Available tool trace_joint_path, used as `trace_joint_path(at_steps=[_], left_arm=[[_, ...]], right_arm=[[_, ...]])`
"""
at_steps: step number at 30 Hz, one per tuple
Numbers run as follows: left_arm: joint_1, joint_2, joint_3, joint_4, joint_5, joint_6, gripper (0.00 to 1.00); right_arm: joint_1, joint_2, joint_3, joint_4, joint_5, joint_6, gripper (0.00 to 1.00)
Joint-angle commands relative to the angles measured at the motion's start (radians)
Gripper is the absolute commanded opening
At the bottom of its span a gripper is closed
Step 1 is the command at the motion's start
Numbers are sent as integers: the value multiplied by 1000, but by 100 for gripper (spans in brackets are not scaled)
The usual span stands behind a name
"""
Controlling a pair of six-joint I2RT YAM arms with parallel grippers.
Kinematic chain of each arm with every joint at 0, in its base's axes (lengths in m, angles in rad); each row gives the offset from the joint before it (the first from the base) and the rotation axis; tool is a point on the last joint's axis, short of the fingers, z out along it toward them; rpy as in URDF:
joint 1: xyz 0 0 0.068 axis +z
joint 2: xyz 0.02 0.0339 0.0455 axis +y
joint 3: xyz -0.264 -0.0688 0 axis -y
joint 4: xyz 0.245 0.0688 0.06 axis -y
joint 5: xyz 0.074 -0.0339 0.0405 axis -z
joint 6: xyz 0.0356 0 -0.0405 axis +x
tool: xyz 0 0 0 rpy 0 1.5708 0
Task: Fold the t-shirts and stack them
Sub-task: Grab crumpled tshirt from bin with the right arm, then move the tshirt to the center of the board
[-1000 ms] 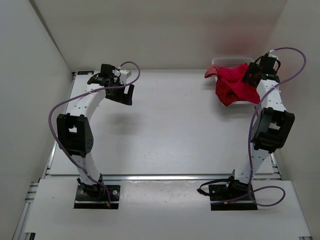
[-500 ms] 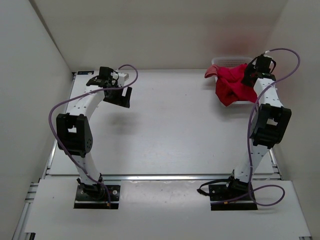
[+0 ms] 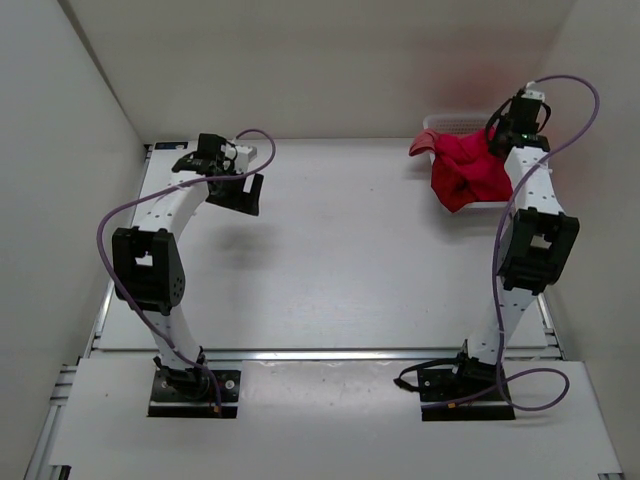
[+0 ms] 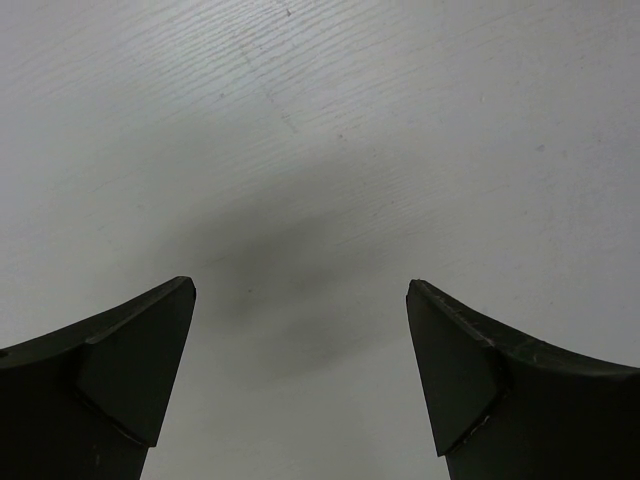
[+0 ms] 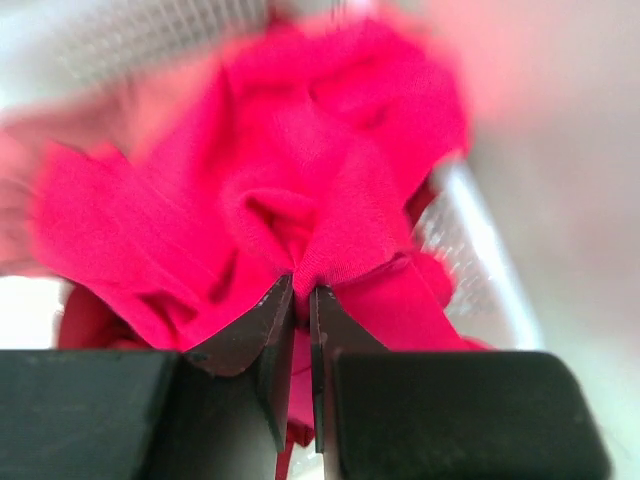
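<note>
While pinching a fold of shirt [image 5: 300, 170] narrowly with right gripper [image 5: 303, 300] in basket [image 5: 470, 230] far right, with left gripper [image 4: 300, 340] wide above table [image 4: 350, 120] far left, judged as first pick-up, calling next for a lift clear of basket and spreading flat.

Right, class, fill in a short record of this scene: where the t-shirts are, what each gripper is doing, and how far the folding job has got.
t-shirts: crumpled red heap in the basket, spilling over its rim
basket: white mesh, at the far right corner of the table
right gripper: shut, pinching a fold of the bright pinkish-red t-shirt
left gripper: open, over bare table, holding nothing
progress: nothing folded or stacked yet
</note>
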Motion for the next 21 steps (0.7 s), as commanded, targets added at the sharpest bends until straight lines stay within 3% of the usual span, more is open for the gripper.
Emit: trace_joint_path(at_steps=[1, 5, 9, 15, 21], left_arm=[[15, -44, 47, 23, 25, 1, 98], [22, -47, 73, 36, 19, -4, 98], [39, -68, 91, 67, 19, -15, 99], [122, -102, 148, 92, 50, -64, 98], [197, -142, 165, 115, 24, -38, 99]], right_arm=[[35, -135, 143, 111, 107, -94, 0], [75, -190, 263, 215, 137, -197, 1], [167, -246, 366, 308, 59, -261, 0], [304, -325, 407, 375, -330, -147, 0], [439, -335, 502, 518, -579, 19, 0]])
